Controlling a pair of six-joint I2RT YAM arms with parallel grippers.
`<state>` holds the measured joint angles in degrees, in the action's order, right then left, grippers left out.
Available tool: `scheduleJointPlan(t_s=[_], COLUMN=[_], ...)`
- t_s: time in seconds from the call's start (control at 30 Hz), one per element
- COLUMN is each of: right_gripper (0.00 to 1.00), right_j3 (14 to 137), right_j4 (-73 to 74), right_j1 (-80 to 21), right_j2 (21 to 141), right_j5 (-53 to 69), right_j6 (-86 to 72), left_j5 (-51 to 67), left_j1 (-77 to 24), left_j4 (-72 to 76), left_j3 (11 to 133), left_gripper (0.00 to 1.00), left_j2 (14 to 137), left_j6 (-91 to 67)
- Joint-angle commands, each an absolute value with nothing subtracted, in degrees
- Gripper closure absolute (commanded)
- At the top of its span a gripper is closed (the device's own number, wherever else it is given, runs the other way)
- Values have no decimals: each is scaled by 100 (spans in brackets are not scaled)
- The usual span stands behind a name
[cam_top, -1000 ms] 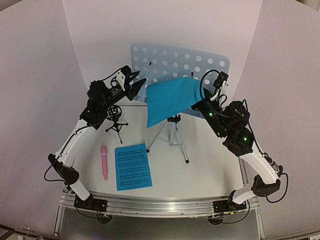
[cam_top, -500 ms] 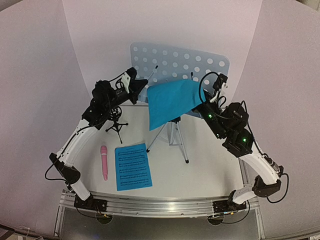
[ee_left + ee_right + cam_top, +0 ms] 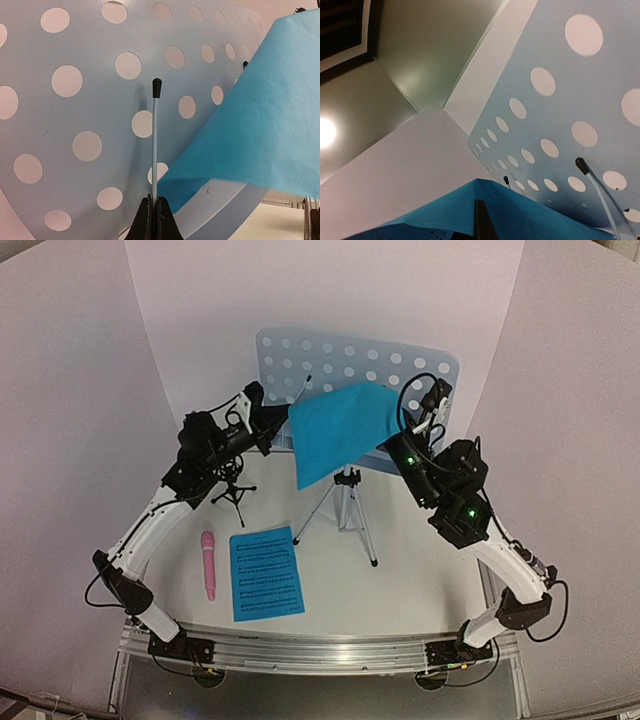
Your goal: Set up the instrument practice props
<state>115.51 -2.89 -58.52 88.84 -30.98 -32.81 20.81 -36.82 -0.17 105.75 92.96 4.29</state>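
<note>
Pale-blue perforated music-stand desk (image 3: 100, 110) on silver tripod legs (image 3: 348, 502), upper centre of the top view. The right fingers (image 3: 481, 222) are pinched together on one blue sheet-music page (image 3: 338, 432), holding it slanted in front of the desk, apparently so it can be seated on the ledge. The left fingers (image 3: 145, 224) are clamped on the thin retainer wire (image 3: 155, 145), probably to swing it clear of the incoming page. A second page (image 3: 266, 573), the pink microphone (image 3: 208, 564) and the black mic mount (image 3: 233, 480) lie on the table (image 3: 420, 580) at lower left, not yet arranged.
</note>
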Motion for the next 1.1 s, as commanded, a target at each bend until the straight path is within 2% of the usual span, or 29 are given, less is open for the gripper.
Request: scheduleJointPlan(t_s=[0.0, 0.23, 1.07], right_gripper=[100, 100, 100], right_j3=[11800, 12424, 13116], right_j4=[-1292, -1647, -2622], right_j1=[-5841, -5840, -5838], right_j2=[8893, 9356, 9993], right_j5=[-3266, -3512, -4437], right_j6=[-3126, -2907, -2025], left_j5=[2463, 2584, 2760], left_j1=[-3618, -3549, -3546], left_j4=[658, 989, 1111], left_j3=[10325, 10221, 10267], left_gripper=[100, 100, 100], left_j2=[8947, 9005, 9146], left_j6=[316, 366, 518])
